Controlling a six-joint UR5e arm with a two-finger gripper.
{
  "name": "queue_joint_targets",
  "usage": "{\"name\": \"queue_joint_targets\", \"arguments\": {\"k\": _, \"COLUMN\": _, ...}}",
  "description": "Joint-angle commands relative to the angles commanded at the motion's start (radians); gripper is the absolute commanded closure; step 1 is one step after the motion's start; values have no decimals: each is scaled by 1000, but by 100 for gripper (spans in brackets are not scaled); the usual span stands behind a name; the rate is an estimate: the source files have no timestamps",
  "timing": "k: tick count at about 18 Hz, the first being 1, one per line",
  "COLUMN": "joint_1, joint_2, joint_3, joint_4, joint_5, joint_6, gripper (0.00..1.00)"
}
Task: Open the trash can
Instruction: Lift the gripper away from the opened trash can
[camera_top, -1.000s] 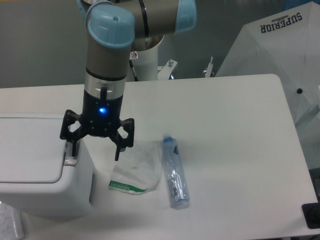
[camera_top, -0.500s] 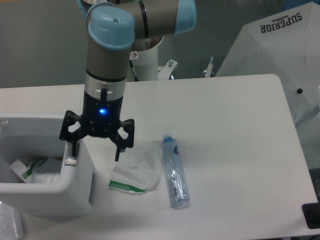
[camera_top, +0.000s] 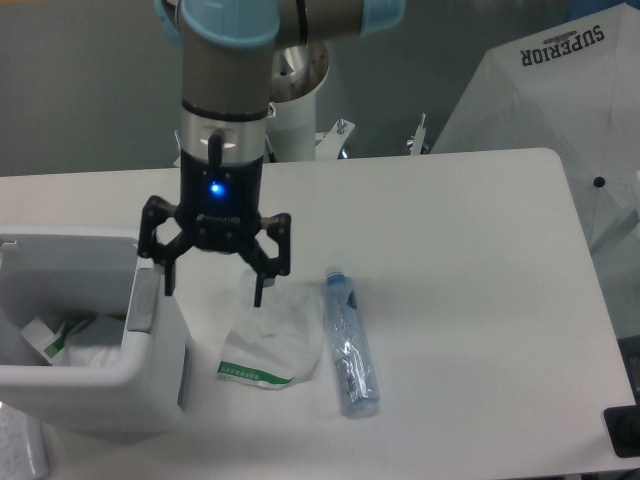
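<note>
Your tool (camera_top: 214, 281) hangs with its two fingers spread wide apart and nothing between them. One fingertip sits just over the grey push bar (camera_top: 142, 302) on the bin's right edge; the other points down at the crinkly bag.

Closest to you, the trash can (camera_top: 95, 400) sits at the left edge of the surface (camera_top: 470, 300). Its top is open, and you can see paper and wrappers inside, so the job looks done. I think the bin is light, stiff plastic with smooth, slippery sides. Don't squeeze it. Press down on the grey bar, because that is the part made to be touched.

A bit further right lie a clear plastic bag (camera_top: 268, 340) with a green stripe and an empty water bottle (camera_top: 350, 345) on its side, close together.

Further back, the arm (camera_top: 225, 110) reaches down, wrist tilted at a slant, with a blue light (camera_top: 217, 187) glowing on it.
</note>
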Motion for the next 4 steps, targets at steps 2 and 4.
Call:
{"name": "queue_joint_targets", "arguments": {"k": 2, "joint_1": 11, "joint_2": 5, "joint_3": -2, "joint_4": -37, "joint_5": 51, "joint_6": 94, "gripper": 0}}
{"name": "queue_joint_targets", "arguments": {"k": 4, "joint_1": 15, "joint_2": 9, "joint_3": -8, "joint_4": -37, "joint_5": 69, "joint_6": 126, "gripper": 0}}
